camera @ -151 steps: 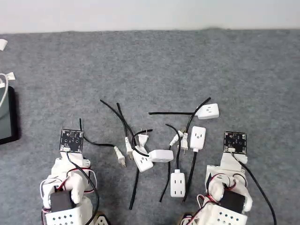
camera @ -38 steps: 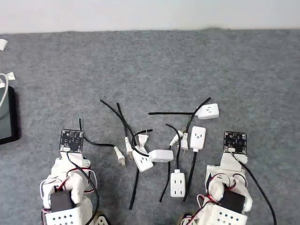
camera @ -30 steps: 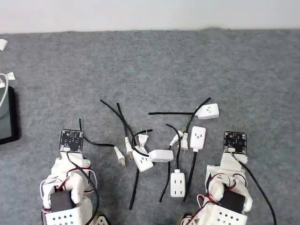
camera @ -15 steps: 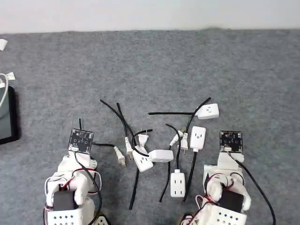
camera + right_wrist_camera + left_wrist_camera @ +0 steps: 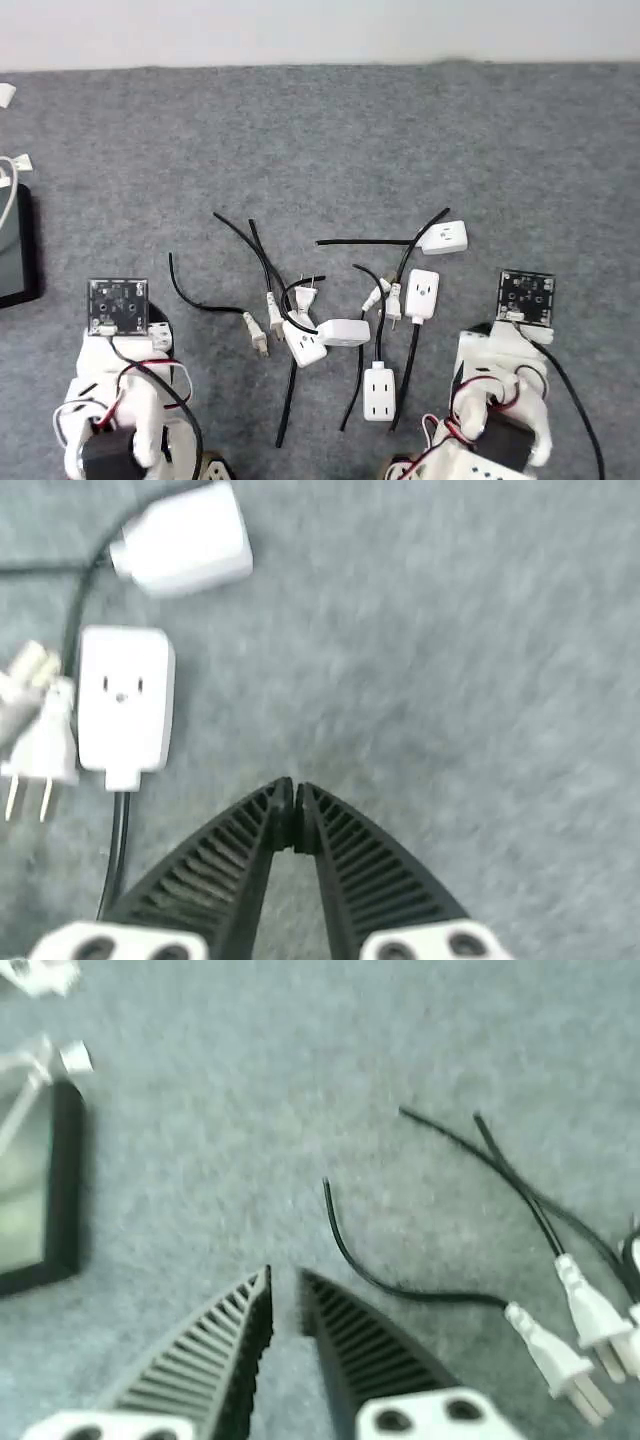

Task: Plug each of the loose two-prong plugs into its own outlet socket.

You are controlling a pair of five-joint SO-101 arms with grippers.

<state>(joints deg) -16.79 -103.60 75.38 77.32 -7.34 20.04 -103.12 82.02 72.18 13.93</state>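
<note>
The left gripper (image 5: 286,1282) hangs well above the grey mat (image 5: 320,150), its ribbed jaws parted by only a thin slit and holding nothing. Just ahead of the tips lies the loose end of a black cord (image 5: 345,1250), which curves off toward the other arm and ends in a white two-prong plug (image 5: 548,1362). A second plug (image 5: 592,1312) lies just beyond that one, its own cord running away from the jaws. On the outer side of these jaws, well apart, sits a dark flat device (image 5: 30,1190).

The right gripper (image 5: 291,788) has its jaws pressed together tip to tip, empty, over bare mat. Ahead of them, on the side nearer the other arm, a white outlet socket (image 5: 124,702) lies face up with its cord trailing back past the jaws. A plug (image 5: 45,742) rests beside it, toward the other arm, prongs pointing back toward the arm; there may be another one bunched behind it, though it is blurred. Farther ahead is another socket block (image 5: 186,542).

Between the two arms three more sockets (image 5: 380,392) (image 5: 343,331) (image 5: 305,346) lie among the cords, none with a plug in it.
</note>
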